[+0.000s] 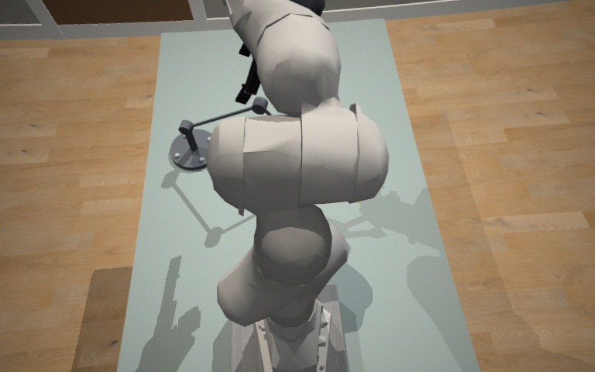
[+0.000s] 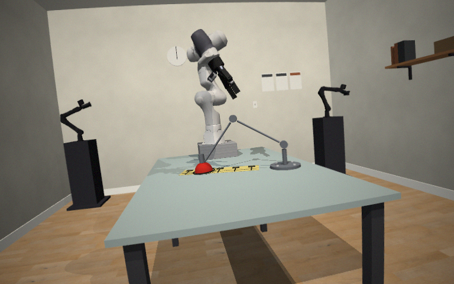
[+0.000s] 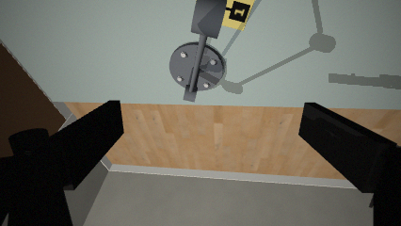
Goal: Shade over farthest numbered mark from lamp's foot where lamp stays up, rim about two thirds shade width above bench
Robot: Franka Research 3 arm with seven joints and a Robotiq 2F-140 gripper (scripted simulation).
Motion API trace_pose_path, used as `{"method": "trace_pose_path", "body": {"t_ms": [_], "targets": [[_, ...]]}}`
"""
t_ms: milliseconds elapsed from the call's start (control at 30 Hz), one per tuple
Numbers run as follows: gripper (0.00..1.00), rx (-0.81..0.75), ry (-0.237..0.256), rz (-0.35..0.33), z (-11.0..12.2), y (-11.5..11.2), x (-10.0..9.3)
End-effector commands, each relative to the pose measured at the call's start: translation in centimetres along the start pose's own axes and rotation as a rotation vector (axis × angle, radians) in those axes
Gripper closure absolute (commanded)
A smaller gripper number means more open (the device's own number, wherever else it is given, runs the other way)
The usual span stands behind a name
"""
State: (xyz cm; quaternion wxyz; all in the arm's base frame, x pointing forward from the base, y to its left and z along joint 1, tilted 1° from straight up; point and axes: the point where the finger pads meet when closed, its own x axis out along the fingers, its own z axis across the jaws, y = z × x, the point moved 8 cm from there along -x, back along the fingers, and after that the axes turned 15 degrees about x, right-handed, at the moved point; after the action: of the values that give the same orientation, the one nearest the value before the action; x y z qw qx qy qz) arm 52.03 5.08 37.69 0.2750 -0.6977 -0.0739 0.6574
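Observation:
The lamp's round grey foot stands on the bench. Its upper joint is raised, and the outer rod slopes down to the red shade. The shade is low over the yellow strip, its rim at or very near the bench. One mark shows beyond it and three show towards the foot; mark 1 is nearest the foot. The arm hides the shade in the top view. My gripper is open and empty, above the upper joint, touching nothing.
The arm's grey base block stands at the bench's far end in the exterior view. The bench has its edge close beyond the lamp's foot. Two black stands with small arms stand off the bench.

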Motion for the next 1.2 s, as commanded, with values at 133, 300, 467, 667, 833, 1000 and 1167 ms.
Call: {"method": "trace_pose_path", "body": {"t_ms": [133,300,467,667,833,1000,1167], "targets": [[0.0,0.018,0.005,-0.002,0.4,-2.2,1.1],[0.0,0.009,0.003,-0.001,-0.2,-2.6,1.1],[0.0,-0.001,0.0,0.0,-1.0,-3.0,1.2],[0.0,-0.013,-0.004,0.001,-1.9,-3.5,1.2],[0.0,0.012,0.004,0.049,-1.9,-3.8,1.2],[0.0,0.052,0.018,0.13,-1.8,-4.4,1.3],[0.0,0.092,0.032,0.211,-1.8,-5.0,1.4]]}}
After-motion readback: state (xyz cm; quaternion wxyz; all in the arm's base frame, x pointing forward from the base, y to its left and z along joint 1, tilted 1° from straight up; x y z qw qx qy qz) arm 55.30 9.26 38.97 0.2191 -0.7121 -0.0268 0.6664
